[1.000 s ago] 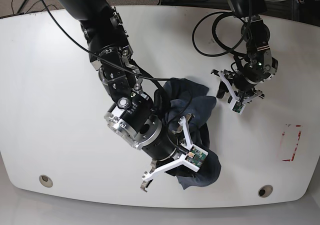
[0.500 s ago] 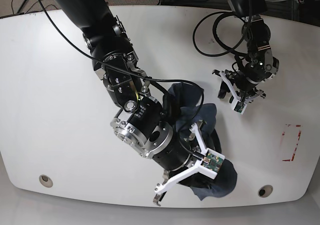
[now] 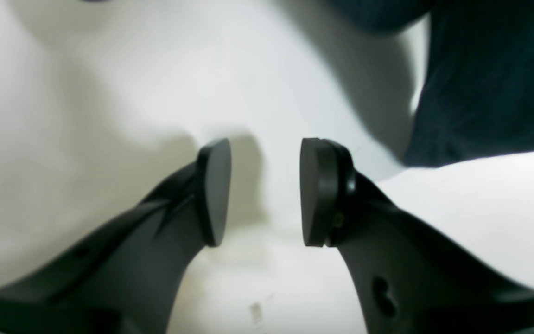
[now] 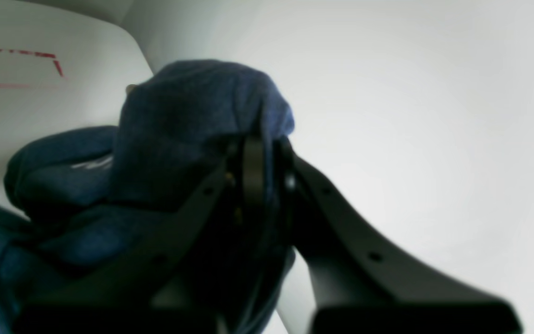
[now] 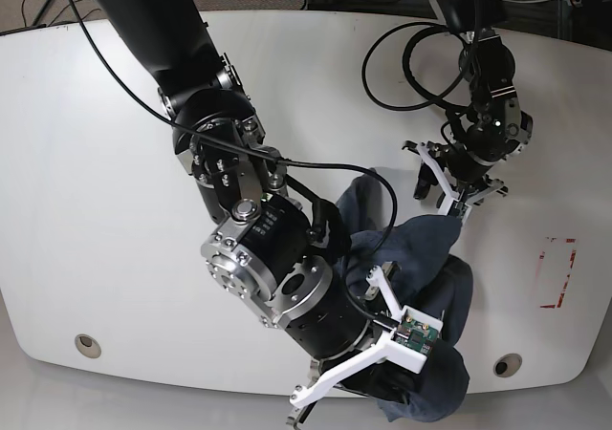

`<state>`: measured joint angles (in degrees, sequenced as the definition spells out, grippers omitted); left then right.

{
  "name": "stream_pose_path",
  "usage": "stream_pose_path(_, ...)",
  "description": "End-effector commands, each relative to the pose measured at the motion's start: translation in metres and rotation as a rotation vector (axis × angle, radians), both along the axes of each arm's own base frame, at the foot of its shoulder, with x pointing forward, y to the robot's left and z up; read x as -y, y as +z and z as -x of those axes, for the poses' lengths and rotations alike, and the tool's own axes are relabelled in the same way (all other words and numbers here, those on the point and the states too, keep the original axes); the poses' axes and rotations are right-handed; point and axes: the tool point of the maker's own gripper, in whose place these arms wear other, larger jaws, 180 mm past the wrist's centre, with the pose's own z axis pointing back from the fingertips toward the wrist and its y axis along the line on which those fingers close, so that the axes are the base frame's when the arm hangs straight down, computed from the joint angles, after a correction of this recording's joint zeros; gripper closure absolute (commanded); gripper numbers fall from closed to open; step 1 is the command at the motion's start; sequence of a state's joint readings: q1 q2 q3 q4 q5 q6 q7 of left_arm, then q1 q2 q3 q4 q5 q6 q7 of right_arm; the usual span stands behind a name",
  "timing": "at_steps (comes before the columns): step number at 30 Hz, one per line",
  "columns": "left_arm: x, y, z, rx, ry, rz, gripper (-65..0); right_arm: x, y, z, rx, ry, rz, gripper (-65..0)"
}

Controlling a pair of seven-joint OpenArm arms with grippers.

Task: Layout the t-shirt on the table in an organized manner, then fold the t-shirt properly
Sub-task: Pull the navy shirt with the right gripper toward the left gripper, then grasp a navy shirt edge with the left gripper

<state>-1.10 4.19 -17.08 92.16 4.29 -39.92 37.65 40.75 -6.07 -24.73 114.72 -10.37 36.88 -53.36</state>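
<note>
In the left wrist view, the left hand [image 3: 264, 192] hangs released over the white surface [image 3: 109, 93], the navy t-shirt [image 3: 489, 83] far right. In the right wrist view, the right hand [image 4: 260, 162] is clenched on bunched cloth (red-outlined mark [image 4: 21, 67] far left). In the base view, the t-shirt hangs crumpled from the raised right hand over the surface's near right part.

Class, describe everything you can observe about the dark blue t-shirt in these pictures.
The t-shirt is dark navy, soft knit fabric, crumpled into a bunch, not laid flat. It hangs from the raised right gripper over the white table toward the near edge. The right gripper is shut on a raised fold of it. The left gripper stands open beside its far edge, not touching it.
</note>
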Motion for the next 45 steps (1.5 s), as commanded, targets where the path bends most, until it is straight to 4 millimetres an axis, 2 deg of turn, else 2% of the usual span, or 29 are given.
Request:
stream_pose_path(1,0.013,0.016,-0.010,0.059,-0.012,0.038,-23.2,-0.001,0.026,0.003,0.070,0.009,-0.036,0.0)
stream_pose_path(7,0.043,0.022,-0.016,0.074,-0.097,0.040,-23.3,0.000,0.024,0.003,0.064,0.006,-0.035,0.0)
stream_pose_path(19,0.092,0.018,-0.008,0.060,-0.246,0.036,-23.5,0.002,0.014,0.002,0.040,0.000,-0.032,0.0)
stream_pose_path(23,0.101,0.017,-0.005,0.058,-0.273,0.035,-23.5,0.003,0.011,0.002,0.034,-0.002,-0.030,0.0)
stream_pose_path(26,0.104,0.010,0.006,0.039,-0.303,0.020,-23.5,0.002,0.011,0.001,0.032,-0.001,-0.030,0.0)
stream_pose_path(31,0.124,0.006,0.025,0.031,-0.403,-0.010,-23.5,0.002,0.010,0.001,0.031,-0.001,-0.030,0.0)
stream_pose_path(36,0.132,0.003,0.042,0.027,-0.459,-0.030,-23.6,0.007,0.009,-0.002,0.027,-0.013,-0.027,0.0)
stream_pose_path(45,0.134,-0.002,0.044,0.012,-0.464,-0.026,-23.6,0.013,0.004,-0.004,0.011,-0.029,-0.035,0.0)
